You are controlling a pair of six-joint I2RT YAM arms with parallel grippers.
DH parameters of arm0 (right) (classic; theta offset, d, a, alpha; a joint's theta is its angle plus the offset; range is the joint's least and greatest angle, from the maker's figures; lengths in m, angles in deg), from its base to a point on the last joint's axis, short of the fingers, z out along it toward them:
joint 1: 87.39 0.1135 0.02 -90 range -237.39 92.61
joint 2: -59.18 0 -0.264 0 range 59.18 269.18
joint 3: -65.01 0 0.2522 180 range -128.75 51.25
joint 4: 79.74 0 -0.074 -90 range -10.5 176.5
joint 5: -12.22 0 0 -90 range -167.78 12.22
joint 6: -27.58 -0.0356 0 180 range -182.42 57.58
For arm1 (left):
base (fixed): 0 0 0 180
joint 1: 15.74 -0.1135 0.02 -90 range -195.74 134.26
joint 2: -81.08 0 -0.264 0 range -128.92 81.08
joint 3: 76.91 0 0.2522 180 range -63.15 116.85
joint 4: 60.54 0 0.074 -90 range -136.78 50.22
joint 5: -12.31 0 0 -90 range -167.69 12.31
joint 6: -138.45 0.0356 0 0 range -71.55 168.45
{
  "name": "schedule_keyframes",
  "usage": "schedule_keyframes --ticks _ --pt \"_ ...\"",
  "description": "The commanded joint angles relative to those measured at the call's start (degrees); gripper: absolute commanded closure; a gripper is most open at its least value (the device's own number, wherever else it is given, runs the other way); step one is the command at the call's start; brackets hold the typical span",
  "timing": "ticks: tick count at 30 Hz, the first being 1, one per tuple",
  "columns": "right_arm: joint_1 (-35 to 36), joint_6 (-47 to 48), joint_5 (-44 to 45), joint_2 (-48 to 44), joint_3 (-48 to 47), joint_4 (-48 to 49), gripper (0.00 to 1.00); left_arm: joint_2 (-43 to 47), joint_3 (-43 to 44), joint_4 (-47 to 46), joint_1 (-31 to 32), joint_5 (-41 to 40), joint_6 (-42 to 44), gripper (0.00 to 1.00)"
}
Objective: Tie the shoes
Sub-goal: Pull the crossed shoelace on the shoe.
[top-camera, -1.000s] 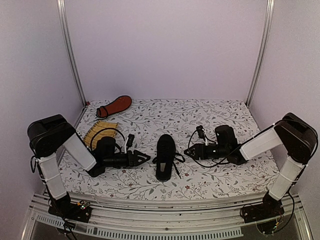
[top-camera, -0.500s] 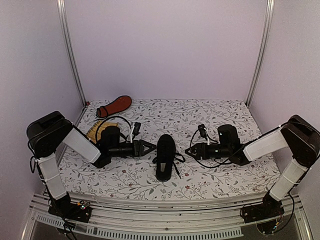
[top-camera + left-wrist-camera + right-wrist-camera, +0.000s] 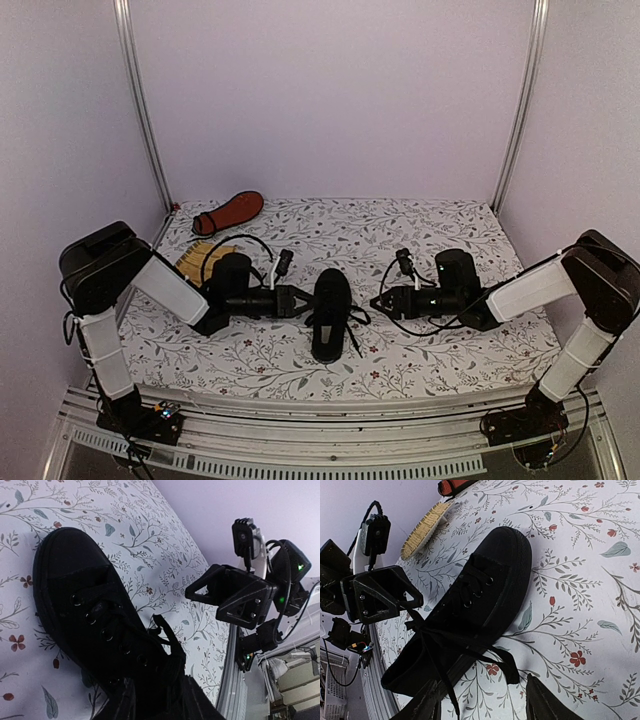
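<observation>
Where the table [image 3: 440, 235] meets its far left corner, one shoe [image 3: 232, 211] lies sole-up, and a yellow mat [image 3: 196, 256] sits nearer, partly behind the left arm. That arm rises from its near-left base, folds at the elbow and lies low with the forearm pointing right. The left gripper [image 3: 300, 301] is just at the left side of the second shoe [image 3: 331, 300], which stands upright mid-table, toe far. Its fingers [image 3: 125, 704] sit somewhat apart beside the shoe's middle; whether they pinch anything I cannot tell. Loose laces [image 3: 511, 666] trail to the shoe's right. Mirroring the left, the right arm reaches leftward, the right gripper [image 3: 375, 301] near the shoe, jaws wide, holding nothing.
</observation>
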Motion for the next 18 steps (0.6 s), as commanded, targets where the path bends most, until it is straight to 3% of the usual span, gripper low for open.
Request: schedule_keyframes --ticks 1,9,18 --pt "-0.3 0.2 -0.1 -1.1 0.7 0.7 0.43 -0.9 1.0 1.1 1.1 0.0 1.3 0.71" --pt "-0.3 0.2 0.5 -1.2 0.9 0.7 0.43 -0.7 0.2 -0.8 1.7 0.1 1.0 1.00" --pt "-0.3 0.1 1.9 -2.1 1.8 0.7 0.43 1.6 -5.7 -5.3 -1.0 -3.9 -2.3 1.00"
